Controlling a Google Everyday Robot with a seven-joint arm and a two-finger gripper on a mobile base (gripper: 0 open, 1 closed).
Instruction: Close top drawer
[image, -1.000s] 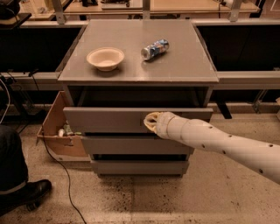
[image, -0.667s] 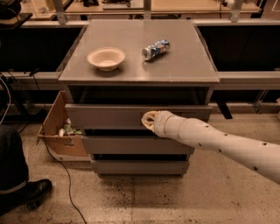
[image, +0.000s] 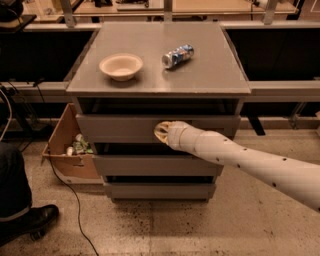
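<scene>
Grey metal top drawer (image: 115, 129) at frame centre, just beneath the top of the desk (image: 150, 75), apparently a little way out yet, with a dark gap above its front. Pale tool (image: 162, 132) right against that front, near its middle; open or closed, cannot tell. Likely mid-push, close to done. Next: press straight inward, square to the front, without sliding sideways, until fully seated.
</scene>
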